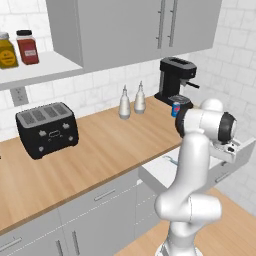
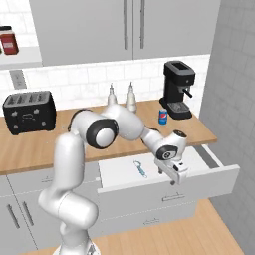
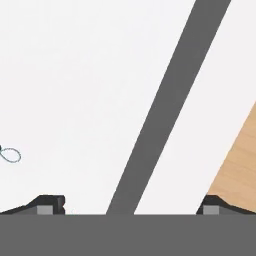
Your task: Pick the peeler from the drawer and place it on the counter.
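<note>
Though the drawer (image 2: 164, 172) stands pulled well out below the counter (image 2: 45, 144), with its white floor bare to the cameras, the step in hand is still the opening, not yet the reach for the peeler (image 2: 140, 168). Everything else sits back from that drawer: the toaster (image 2: 29, 111) far along the worktop on its left, the two shakers (image 2: 121, 97) against the wall behind it, the coffee machine (image 2: 178, 89) behind its right end, and a small blue can (image 2: 163, 116) just in front of that machine. Over the drawer's right half, near the front panel, hangs the gripper (image 2: 166, 175), its fingers set wide apart with that panel between them, as the hand view shows. Left of the gripper, the peeler lies flat on the drawer floor near the middle, clearly apart from the fingers; in the hand view only its looped end (image 3: 10, 155) peeks in at the left edge. Next, I judge, the hand must pull the front panel outward to open the drawer further, before going to the peeler.
</note>
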### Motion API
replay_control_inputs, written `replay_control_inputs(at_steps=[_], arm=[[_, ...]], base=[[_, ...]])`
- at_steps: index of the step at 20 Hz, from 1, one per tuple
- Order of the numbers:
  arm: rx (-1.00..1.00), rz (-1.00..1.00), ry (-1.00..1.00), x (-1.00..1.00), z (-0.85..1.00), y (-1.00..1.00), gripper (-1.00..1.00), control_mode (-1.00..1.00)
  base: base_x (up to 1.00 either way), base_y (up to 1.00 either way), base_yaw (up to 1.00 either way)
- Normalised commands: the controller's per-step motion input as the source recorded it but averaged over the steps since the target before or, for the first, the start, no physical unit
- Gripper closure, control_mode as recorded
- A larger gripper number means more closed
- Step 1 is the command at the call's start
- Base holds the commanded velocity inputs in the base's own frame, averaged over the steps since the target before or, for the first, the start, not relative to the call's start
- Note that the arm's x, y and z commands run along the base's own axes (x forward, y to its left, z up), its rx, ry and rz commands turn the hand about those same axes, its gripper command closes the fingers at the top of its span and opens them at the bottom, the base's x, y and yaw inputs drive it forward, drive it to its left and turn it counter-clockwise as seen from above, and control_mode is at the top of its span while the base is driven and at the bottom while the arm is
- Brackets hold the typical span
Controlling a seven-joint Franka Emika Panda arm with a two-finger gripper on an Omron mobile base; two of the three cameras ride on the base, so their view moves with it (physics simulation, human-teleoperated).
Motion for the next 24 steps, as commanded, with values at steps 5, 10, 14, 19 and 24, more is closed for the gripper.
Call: replay_control_inputs(at_steps=[5, 10, 14, 19, 24], arm=[[-0.06, 0.0, 0.0, 0.09, -0.42, -0.2, -1.0, -1.0], [-0.01, 0.0, 0.01, -0.18, -0.18, -0.35, 1.0, -1.0], [0.0, 0.0, -0.01, -0.23, 0.0, -0.15, 1.0, -1.0], [0.05, 0.0, -0.13, -0.97, 0.0, -0.89, 1.0, -1.0], [0.13, -0.02, -0.2, -1.0, 0.0, -1.0, 1.0, -1.0]], base=[[0.0, 0.0, 0.0], [0.0, 0.0, 0.0], [0.0, 0.0, 0.0], [0.0, 0.0, 0.0], [0.0, 0.0, 0.0]])
